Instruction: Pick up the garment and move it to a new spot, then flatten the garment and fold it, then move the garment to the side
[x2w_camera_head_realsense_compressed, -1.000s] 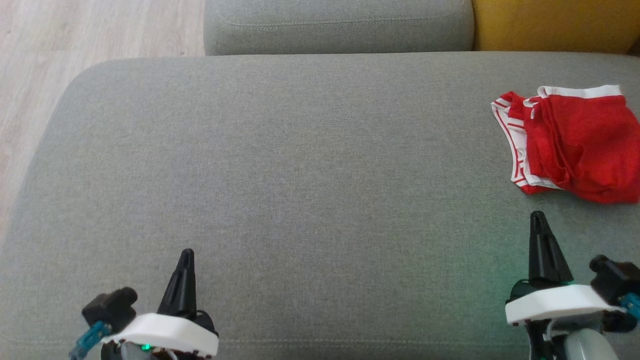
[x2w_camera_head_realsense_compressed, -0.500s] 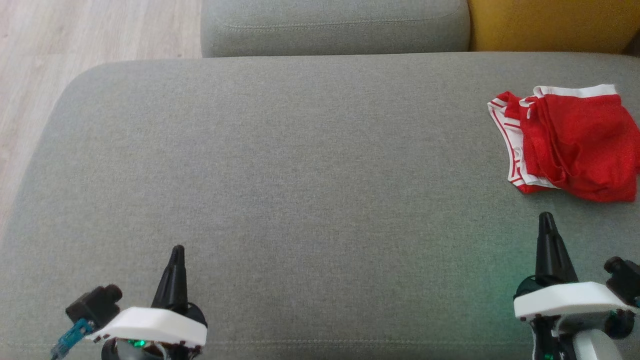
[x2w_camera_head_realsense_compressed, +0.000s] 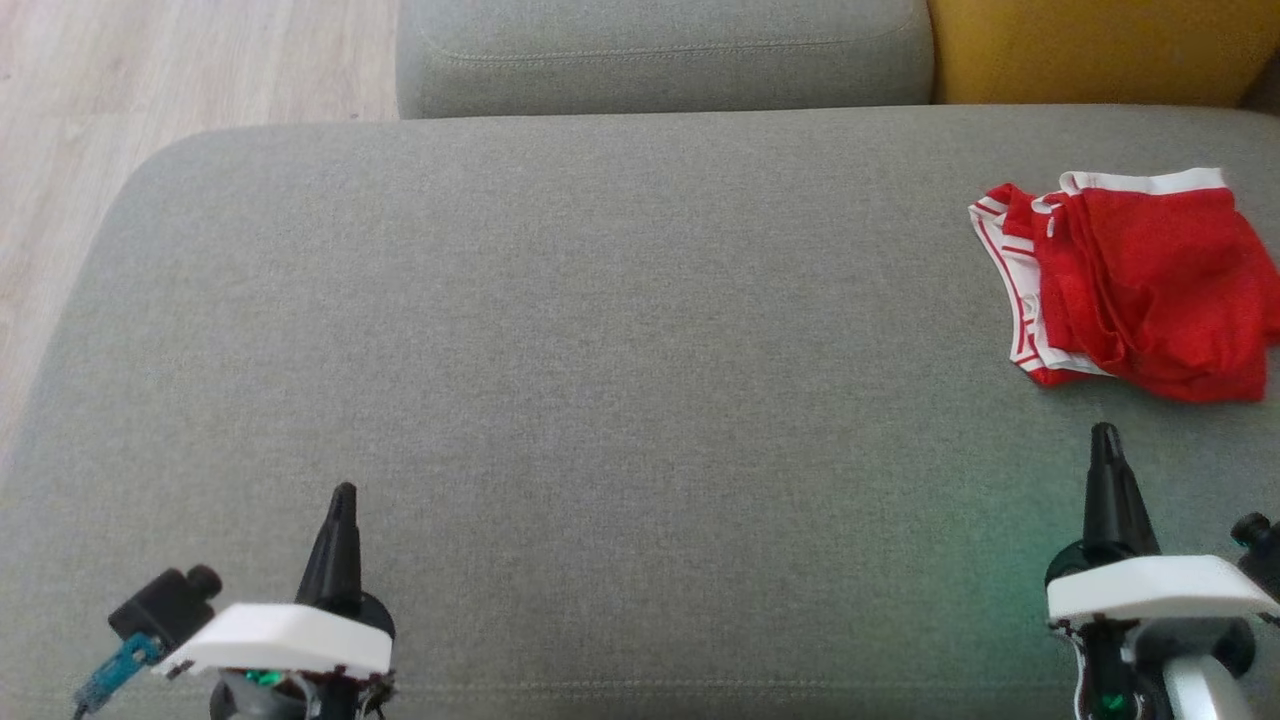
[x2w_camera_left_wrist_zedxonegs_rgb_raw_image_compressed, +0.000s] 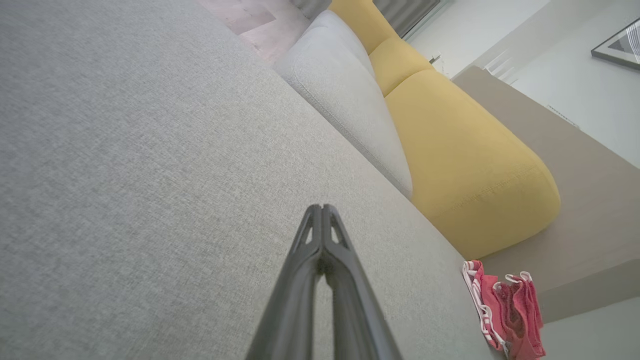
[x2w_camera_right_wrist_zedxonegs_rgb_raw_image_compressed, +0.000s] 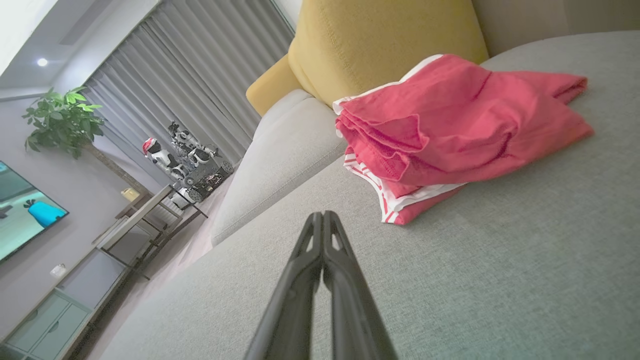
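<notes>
Looks done with the garment (x2w_camera_head_realsense_compressed: 1130, 290): folded, parked at the sofa's (x2w_camera_head_realsense_compressed: 600, 350) right end, leaving the middle free. Hanging over the sofa with left fingers (x2w_camera_head_realsense_compressed: 335, 550) and right fingers (x2w_camera_head_realsense_compressed: 1112, 490) clenched, empty, needing no grip.

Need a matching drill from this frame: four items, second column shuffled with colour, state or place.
Column one:
1. garment
2. left gripper
3. right gripper
4. back cushion at far right

Column two:
A. yellow
B. shut, close to the garment
C. red with white trim, lying on the grey seat
D. shut, far from the garment

Pairs: 1-C, 2-D, 3-B, 4-A
</notes>
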